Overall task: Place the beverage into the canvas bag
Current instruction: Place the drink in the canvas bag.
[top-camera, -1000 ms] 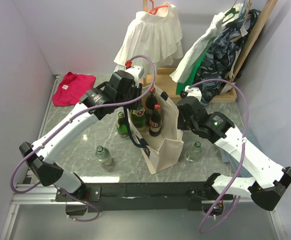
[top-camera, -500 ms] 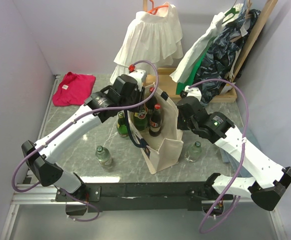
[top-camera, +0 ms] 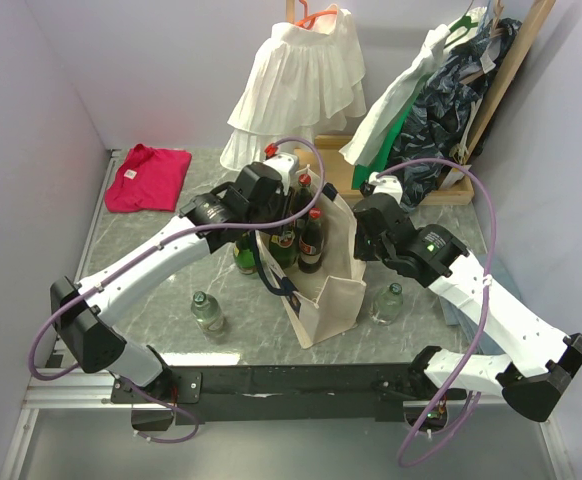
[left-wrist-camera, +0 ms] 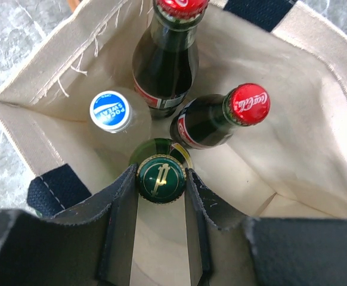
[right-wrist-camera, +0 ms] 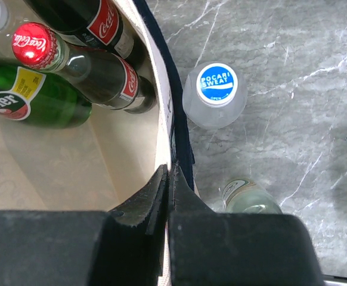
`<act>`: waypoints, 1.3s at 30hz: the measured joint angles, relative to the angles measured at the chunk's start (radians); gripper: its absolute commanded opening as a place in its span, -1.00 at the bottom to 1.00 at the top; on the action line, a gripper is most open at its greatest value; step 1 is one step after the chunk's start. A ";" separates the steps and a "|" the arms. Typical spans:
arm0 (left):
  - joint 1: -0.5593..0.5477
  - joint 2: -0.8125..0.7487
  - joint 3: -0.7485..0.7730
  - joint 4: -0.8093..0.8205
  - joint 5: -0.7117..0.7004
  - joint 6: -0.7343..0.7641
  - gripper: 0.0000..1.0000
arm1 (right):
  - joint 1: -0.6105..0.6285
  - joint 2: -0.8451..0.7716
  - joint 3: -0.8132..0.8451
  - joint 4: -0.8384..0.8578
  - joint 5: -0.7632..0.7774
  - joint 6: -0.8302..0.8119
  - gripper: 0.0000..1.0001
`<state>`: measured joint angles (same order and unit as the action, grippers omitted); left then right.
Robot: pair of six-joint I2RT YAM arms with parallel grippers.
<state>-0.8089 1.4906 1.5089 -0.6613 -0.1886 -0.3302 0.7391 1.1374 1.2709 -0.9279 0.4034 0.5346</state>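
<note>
L side first. Red cloth (top-camera: 146,175) in far L corner of worktop (top-camera: 251,325), not yr concern. Two drinks stand outside the bag this side: clear bottle w/ green cap (top-camera: 209,312) nearer the arm bases, dark green bottle (top-camera: 243,250) just beside the bag's L wall. Neither is in yet.

L claw (left-wrist-camera: 160,176): partway closed, a finger (left-wrist-camera: 121,214) on each side of the green glass bottle (left-wrist-camera: 161,179) at cap/neck, so it's holding it. That bottle sits near upright, down inside the canvas bag (left-wrist-camera: 316,119), cap below the rim. Can't tell if its base is on the bag floor. Looks: deep green glass, dark green crown cap w/ gold emblem. R wrist view shows a yellow label that reads like Perrier.

In w/ it: Pocari Sweat bottle (left-wrist-camera: 110,111), blue-white cap, just beside on its L. Coca-Cola bottles (left-wrist-camera: 248,104), two, red caps, behind & to R. So 3 in, 4th going in. I judge this drop nearly done: you only need to let go & lift clear.

Bag itself: cream canvas, navy straps, standing boxy, mouth open.

R claw (right-wrist-camera: 167,179): pinched tight on the bag's R rim, holding the mouth open.

R of bag on worktop: second Pocari Sweat bottle (right-wrist-camera: 216,95) just beside the wall, clear bottle w/ green cap (right-wrist-camera: 251,196) near it. If all drinks go in, 4 left by my count.
</note>
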 measured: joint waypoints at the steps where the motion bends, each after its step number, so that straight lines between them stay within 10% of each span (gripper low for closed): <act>1: -0.002 0.000 0.000 0.005 -0.001 0.000 -0.98 | 0.000 0.000 0.000 0.000 0.000 0.000 -1.00; 39: -0.035 0.000 -0.176 0.216 -0.064 0.009 -0.98 | 0.000 -0.002 -0.002 0.000 0.002 -0.008 -1.00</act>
<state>-0.8440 1.4906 1.3331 -0.4458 -0.2523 -0.3210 0.7391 1.1358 1.2690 -0.9279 0.4053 0.5266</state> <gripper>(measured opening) 0.372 0.021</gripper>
